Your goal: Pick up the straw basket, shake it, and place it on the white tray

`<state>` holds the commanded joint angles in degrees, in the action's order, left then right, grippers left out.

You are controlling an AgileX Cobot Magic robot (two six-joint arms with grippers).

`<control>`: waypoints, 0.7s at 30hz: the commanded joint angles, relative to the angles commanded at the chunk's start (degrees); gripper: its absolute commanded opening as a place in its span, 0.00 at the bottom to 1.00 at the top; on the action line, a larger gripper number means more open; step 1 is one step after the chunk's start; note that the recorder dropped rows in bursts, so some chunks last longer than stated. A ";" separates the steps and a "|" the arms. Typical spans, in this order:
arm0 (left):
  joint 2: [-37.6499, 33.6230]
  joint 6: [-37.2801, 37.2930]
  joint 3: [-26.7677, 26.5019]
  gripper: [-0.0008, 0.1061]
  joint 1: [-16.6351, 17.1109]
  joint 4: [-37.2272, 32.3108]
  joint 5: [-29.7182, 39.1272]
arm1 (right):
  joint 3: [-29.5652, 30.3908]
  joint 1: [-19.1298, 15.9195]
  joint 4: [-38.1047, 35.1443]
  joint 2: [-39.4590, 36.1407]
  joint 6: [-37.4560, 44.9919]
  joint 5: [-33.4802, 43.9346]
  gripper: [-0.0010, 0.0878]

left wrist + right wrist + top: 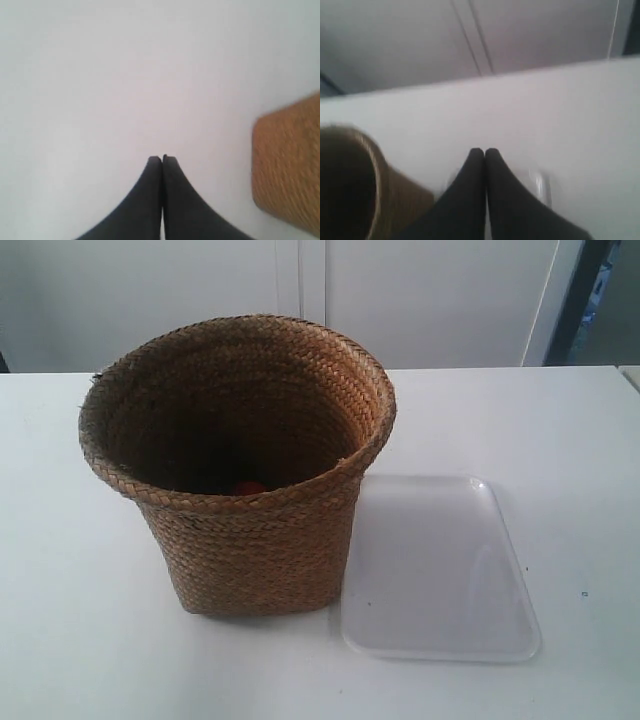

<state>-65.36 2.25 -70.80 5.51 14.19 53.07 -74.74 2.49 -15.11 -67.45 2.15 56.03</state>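
Note:
The straw basket point(250, 540) stands upright on the white table, its flared rim wide and its base narrower. Something small and red point(248, 487) lies at its bottom. The white tray point(435, 570) lies flat on the table, touching or nearly touching the basket's base on the exterior view's right. No arm shows in the exterior view. My left gripper point(162, 158) is shut with nothing in it, over bare table, the basket's wall point(290, 170) off to one side. My right gripper point(484, 150) is shut and empty, short of the tray, with the basket point(355, 185) beside it.
The white table point(80, 640) ends at a far edge against a pale wall with panel seams point(300, 280). A dark opening point(600, 290) shows at the exterior view's far right.

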 joint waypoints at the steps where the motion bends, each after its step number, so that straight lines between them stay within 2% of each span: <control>1: -0.10 -4.26 0.00 0.01 0.00 4.18 0.00 | 0.00 0.29 -2.22 -0.37 3.24 1.32 0.01; 3: -0.25 -13.07 0.00 0.04 0.00 13.44 0.17 | 0.00 1.09 -4.56 -1.05 9.17 3.78 0.03; 4: -0.25 -15.58 0.00 0.08 0.00 15.86 0.30 | 0.00 1.29 -4.67 -1.25 9.68 4.08 0.05; 6: -0.34 -17.74 0.00 0.22 0.00 18.90 -0.90 | 0.00 1.53 -5.52 -1.63 9.68 4.08 0.17; 8: -0.75 -17.74 0.00 0.39 0.00 19.26 -3.55 | 0.00 1.53 -8.30 -2.42 10.47 4.08 0.36; 9: -1.38 -17.74 0.00 0.50 0.00 20.02 -4.64 | 0.00 1.53 -10.64 -3.05 11.87 4.08 0.49; 10: -2.89 -17.74 0.00 0.69 0.00 21.49 -6.08 | 0.00 1.53 -15.78 -4.80 14.86 3.96 0.73; 11: -4.82 -17.74 0.00 0.77 0.00 22.97 -5.99 | 0.00 1.63 -19.58 -6.35 16.69 3.72 0.87; 12: -6.77 -17.74 0.00 0.78 0.00 23.57 -5.25 | 0.00 1.62 -21.68 -8.14 17.57 3.72 0.91; 16: -14.09 -19.14 0.00 0.78 0.00 26.38 -3.56 | 0.00 2.05 -24.41 -15.62 17.57 2.65 0.91; 19: -18.07 -26.07 0.00 0.78 0.00 32.67 -3.72 | 0.00 4.32 -27.32 -21.27 20.32 -2.86 0.91; 21: -19.49 -27.13 0.00 0.78 -0.46 34.71 -4.01 | 0.00 5.47 -27.71 -23.59 21.32 -4.54 0.91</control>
<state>-84.85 -24.88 -70.80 5.05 48.90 49.05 -74.74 7.96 -42.82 -91.04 23.47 51.49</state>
